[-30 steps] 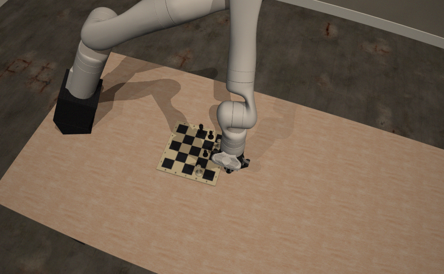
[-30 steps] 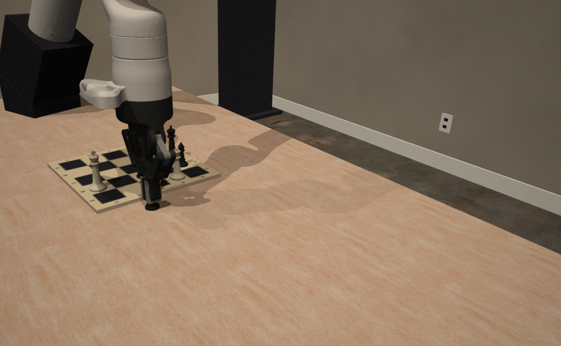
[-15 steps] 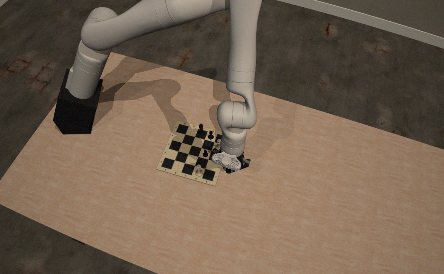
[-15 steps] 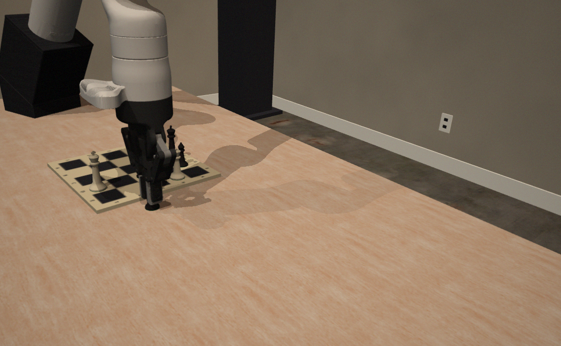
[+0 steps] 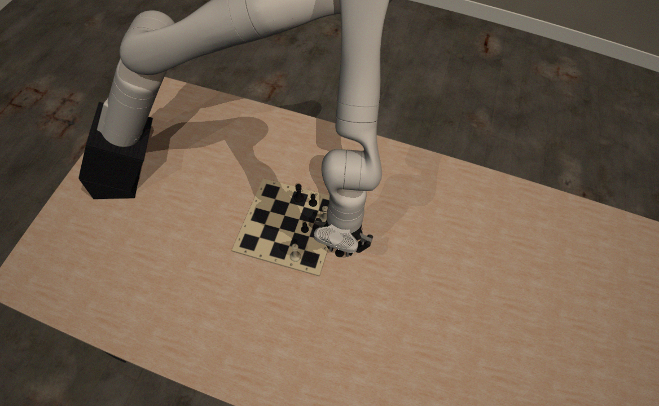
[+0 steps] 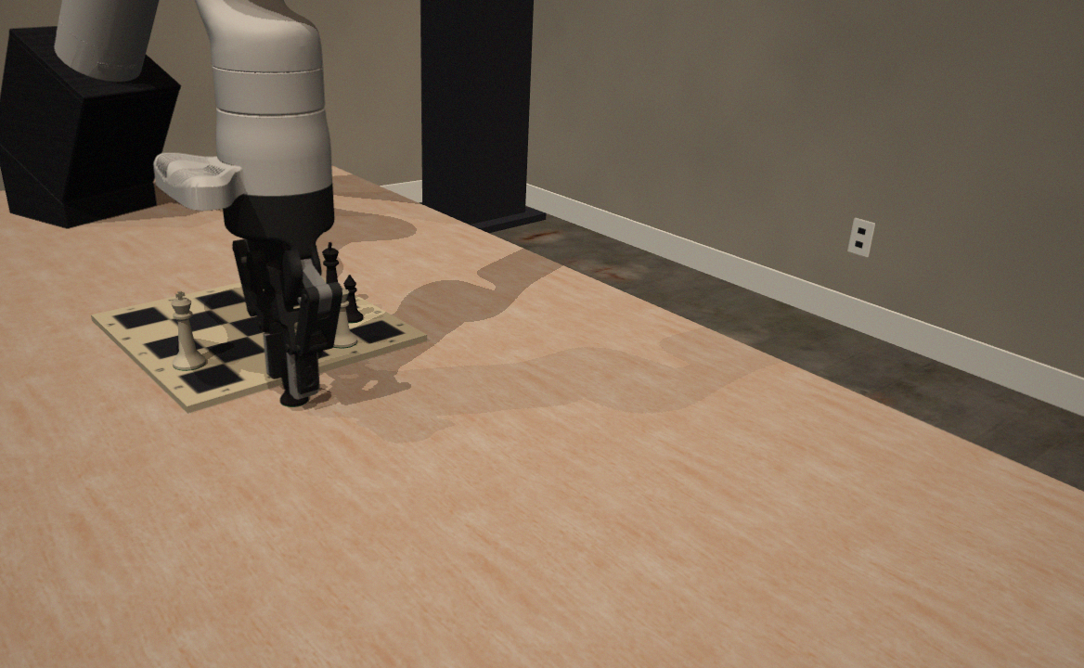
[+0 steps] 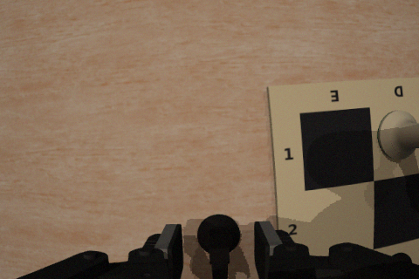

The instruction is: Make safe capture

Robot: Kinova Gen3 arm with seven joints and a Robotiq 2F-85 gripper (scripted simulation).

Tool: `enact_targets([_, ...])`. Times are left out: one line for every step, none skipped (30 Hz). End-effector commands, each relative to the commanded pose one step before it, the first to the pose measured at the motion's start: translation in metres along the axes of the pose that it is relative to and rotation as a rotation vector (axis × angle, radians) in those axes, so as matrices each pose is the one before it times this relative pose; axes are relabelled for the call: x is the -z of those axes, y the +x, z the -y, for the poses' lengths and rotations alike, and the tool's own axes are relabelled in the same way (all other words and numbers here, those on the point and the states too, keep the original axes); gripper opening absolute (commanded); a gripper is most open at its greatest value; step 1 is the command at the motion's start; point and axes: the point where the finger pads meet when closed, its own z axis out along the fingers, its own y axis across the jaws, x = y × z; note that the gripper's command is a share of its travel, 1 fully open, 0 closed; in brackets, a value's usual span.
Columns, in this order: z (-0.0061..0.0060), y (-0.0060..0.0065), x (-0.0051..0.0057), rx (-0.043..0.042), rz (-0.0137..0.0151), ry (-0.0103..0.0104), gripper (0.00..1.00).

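Fingers are seen parted on either side of the black pawn (image 7: 218,239), with a visible gap on each side of its round base, so the gripper (image 7: 218,253) is judged to be partly open and holding nothing. The pawn is stood upright on the surface (image 6: 612,515), its base resting on the wood just beside the board's (image 5: 243,237) edge nearest the E file, close to the corner where ranks 1 and 2 are printed. That spot appears to have been chosen so that the taken piece is kept off the squares yet within short reach of the arm, and so that no other piece is disturbed as it is set down.

From the exterior view the pawn's base (image 6: 294,399) is seen below the fingertips, in contact with the wood, which suggests that the release can be completed without a fall. The release is judged to be only half done; a wider opening and a straight lift are called for next, since a sideways pull could tip the pawn.

On the board, a white king (image 6: 187,332) is left standing near the rank 1 edge, and two black pieces (image 5: 298,192) are gathered toward the far edge, with another black pawn (image 5: 304,226) in the middle. A white piece (image 5: 324,210) is partly hidden behind the wrist, and its square cannot be told.
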Motion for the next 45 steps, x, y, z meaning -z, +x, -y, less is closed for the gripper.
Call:
enact_targets([0.00069, 0.00019, 0.00076, -0.00022, -0.00018, 0.00172, 0.37])
enact_targets([0.0, 0.0, 0.00023, 0.0, 0.0, 0.0, 0.37])
enact_targets([0.0, 0.0, 0.00057, 0.00001, 0.0, 0.0, 0.37])
enact_targets([0.0, 0.0, 0.00103, 0.00001, 0.0, 0.00001, 0.37])
enact_targets([0.0, 0.0, 0.00158, 0.00001, 0.0, 0.0, 0.37])
enact_targets([0.0, 0.0, 0.00216, 0.0, 0.0, 0.0, 0.37])
enact_targets([0.00001, 0.0, 0.00275, 0.00001, 0.0, 0.0, 0.37])
enact_targets([0.0, 0.0, 0.00334, 0.0, 0.0, 0.0, 0.37])
enact_targets([0.0, 0.0, 0.00389, -0.00001, 0.0, 0.0, 0.37])
enact_targets([0.0, 0.0, 0.00439, -0.00001, 0.0, 0.0, 0.37])
enact_targets([0.0, 0.0, 0.0048, 0.0, 0.0, 0.0, 0.37])
enact_targets([0.0, 0.0, 0.00514, 0.0, 0.0, 0.0, 0.37])
enact_targets([0.0, 0.0, 0.00539, 0.0, 0.0, 0.0, 0.37])
enact_targets([0.0, 0.0, 0.00554, 0.00001, 0.0, 0.0, 0.37])
enact_targets([0.0, 0.0, 0.0, 0.0, 0.0, 0.0, 0.37])
enact_targets([0.0, 0.0, 0.0, 0.0, 0.0, 0.0, 0.37])
enact_targets([0.0, 0.0, 0.00559, 0.0, 0.0, 0.0, 0.37])
enact_targets([0.0, 0.0, 0.00555, 0.0, 0.0, 0.0, 0.37])
enact_targets([0.0, 0.0, 0.00541, 0.0, 0.0, 0.0, 0.37])
enact_targets([0.0, 0.0, 0.00519, 0.0, 0.0, 0.0, 0.37])
enact_targets([0.0, 0.0, 0.00488, 0.0, 0.0, 0.0, 0.37])
enact_targets([0.0, 0.0, 0.00449, 0.0, 0.0, 0.0, 0.37])
enact_targets([0.0, 0.0, 0.00405, -0.00001, 0.0, 0.0, 0.37])
enact_targets([0.0, 0.0, 0.00355, -0.00001, 0.0, 0.0, 0.37])
enact_targets([0.00001, 0.0, 0.00302, 0.00001, 0.0, 0.00001, 0.37])
enact_targets([-0.00001, 0.00001, 0.00247, -0.00002, 0.0, -0.00001, 0.37])
enact_targets([0.00001, -0.00001, 0.00192, 0.00002, 0.0, 0.00001, 0.37])
enact_targets([0.0, 0.0, 0.00139, 0.0, 0.0, 0.0, 0.37])
enact_targets([0.0, 0.0, 0.00091, -0.00001, 0.0, 0.0, 0.37])
enact_targets([0.0, 0.0, 0.0005, -0.00001, 0.0, 0.0, 0.37])
enact_targets([0.0, 0.0, 0.0002, 0.0, 0.0, 0.0, 0.37])
enact_targets([0.0, 0.0, 0.0, 0.0, 0.0, 0.0, 0.37])
enact_targets([0.0, 0.0, 0.0, 0.0, 0.0, 0.0, 0.37])
enact_targets([0.0, 0.0, 0.00003, 0.0, 0.0, 0.0, 0.37])
enact_targets([0.0, 0.0, 0.0, 0.0, 0.0, 0.0, 1.0])
enact_targets([0.0, 0.0, 0.0, 0.0, 0.0, 0.0, 1.0])
enact_targets([0.0, 0.0, 0.0, 0.0, 0.0, 0.0, 1.0])
enact_targets([0.0, 0.0, 0.0, 0.0, 0.0, 0.0, 1.0])
enact_targets([0.0, 0.0, 0.0, 0.0, 0.0, 0.0, 1.0])
enact_targets([0.0, 0.0, 0.0, 0.0, 0.0, 0.0, 1.0])
enact_targets([0.0, 0.0, 0.0, 0.0, 0.0, 0.0, 1.0])
enact_targets([0.0, 0.0, 0.0, 0.0, 0.0, 0.0, 1.0])
enact_targets([0.0, 0.0, 0.0, 0.0, 0.0, 0.0, 1.0])
enact_targets([0.0, 0.0, 0.0, 0.0, 0.0, 0.0, 1.0])
enact_targets([0.0, 0.0, 0.0, 0.0, 0.0, 0.0, 1.0])
